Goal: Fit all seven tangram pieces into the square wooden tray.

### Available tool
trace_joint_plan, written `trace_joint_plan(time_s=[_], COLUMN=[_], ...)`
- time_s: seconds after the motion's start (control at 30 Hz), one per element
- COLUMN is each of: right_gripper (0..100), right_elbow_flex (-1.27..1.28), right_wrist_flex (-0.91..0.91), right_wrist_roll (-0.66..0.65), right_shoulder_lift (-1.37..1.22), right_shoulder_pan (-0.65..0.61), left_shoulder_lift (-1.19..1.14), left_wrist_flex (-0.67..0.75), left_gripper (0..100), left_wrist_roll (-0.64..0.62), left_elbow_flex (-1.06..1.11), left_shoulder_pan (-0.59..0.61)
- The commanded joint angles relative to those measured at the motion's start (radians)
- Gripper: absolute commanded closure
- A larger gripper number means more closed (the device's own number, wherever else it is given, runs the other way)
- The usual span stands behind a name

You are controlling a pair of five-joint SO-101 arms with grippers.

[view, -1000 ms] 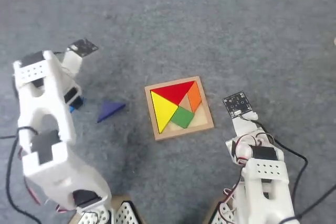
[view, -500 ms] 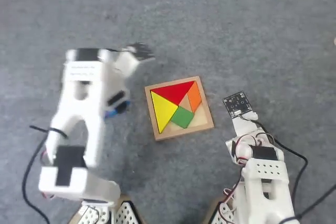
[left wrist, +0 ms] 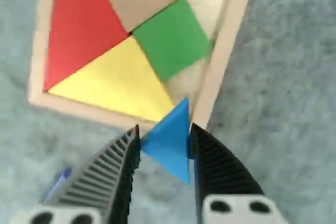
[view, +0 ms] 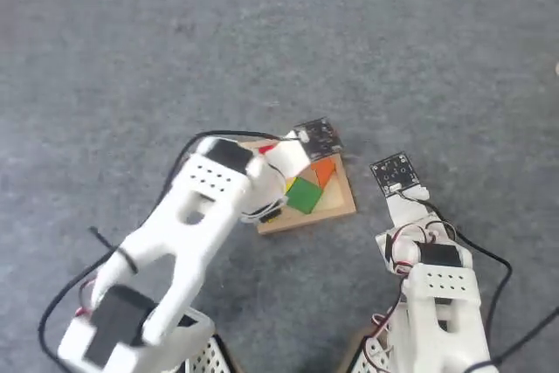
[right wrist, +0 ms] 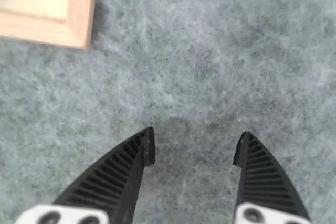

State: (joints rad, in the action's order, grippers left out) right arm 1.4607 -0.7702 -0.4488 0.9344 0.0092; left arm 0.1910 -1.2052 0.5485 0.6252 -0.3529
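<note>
Left pincer point(left wrist: 165, 128) clamps bright blue triangle point(left wrist: 171, 144).

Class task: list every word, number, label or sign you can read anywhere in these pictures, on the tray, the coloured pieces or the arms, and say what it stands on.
No text can be read.
The wooden tray, the green square and the blue triangle in the left gripper are plain.
The dark board on the right arm's wrist has tiny marks, too small to read.
</note>
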Motion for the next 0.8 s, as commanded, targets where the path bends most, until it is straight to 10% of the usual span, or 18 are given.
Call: trace_joint_plan(time_s=[0.0, 0.77], right_gripper=[74.5, 74.5], right_elbow_flex=[-0.011, -0.011], right_wrist_flex=[0.016, 0.016], right_wrist_roll=[0.009, 0.003], right_shoulder_lift=[0.027, 0.027], right_shoulder_pan=[-0.002, -0.002], left_shoulder_lift=[-0.13, -0.299], left_wrist_flex=[0.034, 0.034], left_gripper=[89, 77], left_wrist_roll=[-0.054, -0.034], left_elbow_flex=[-0.113, -0.196], left_shoulder_pan=[-0.048, -0.066])
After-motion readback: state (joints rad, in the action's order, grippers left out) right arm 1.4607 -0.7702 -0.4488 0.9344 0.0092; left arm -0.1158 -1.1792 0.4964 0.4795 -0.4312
